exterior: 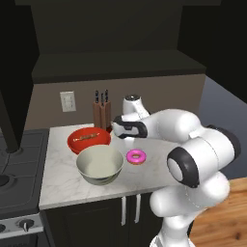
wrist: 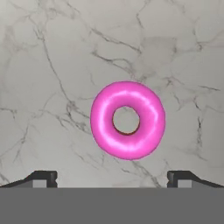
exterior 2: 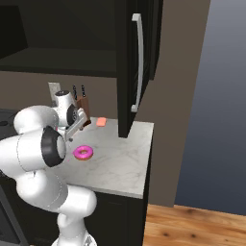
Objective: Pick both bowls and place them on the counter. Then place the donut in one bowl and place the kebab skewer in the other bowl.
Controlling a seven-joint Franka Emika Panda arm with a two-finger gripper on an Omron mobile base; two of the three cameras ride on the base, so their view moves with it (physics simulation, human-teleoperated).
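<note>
Here, two dark fingertips (wrist: 43, 178) are seen spread wide at the bottom of the hand view, nothing between them; the gripper (wrist: 112, 179) is held above the pink-iced ring donut (wrist: 127, 120), which lies flat on the marble counter (wrist: 52, 65), centred between the tips.

Handling, as judged: the donut is likely light and soft, with a glossy icing that may be slick. A pinch across the outer ring, one finger to each side, is favoured; a squeeze too firm could be expected to deform it, and a grip on one edge alone could let it tip.

Donut: smooth torus, bright pink, small round hole, faint highlights on the glaze. From the left base view it (exterior: 136, 156) is seen just beside the cream-grey ceramic bowl (exterior: 100, 165), apart from it, on bare counter.

Cream-grey bowl: deep, round, pale matt interior, empty, upright near the counter's front edge. Behind it, the glossy red bowl (exterior: 89, 140), wide and shallow, is noted with the kebab skewer (exterior: 87, 137) lying across its inside.

Counter: white-grey slab with dark veining, hard and flat, dark cabinet fronts below. A wooden knife block (exterior: 102, 113) stands at the back wall; a small orange-pink sponge-like block (exterior 2: 101, 122) lies near the tall cabinet.
</note>
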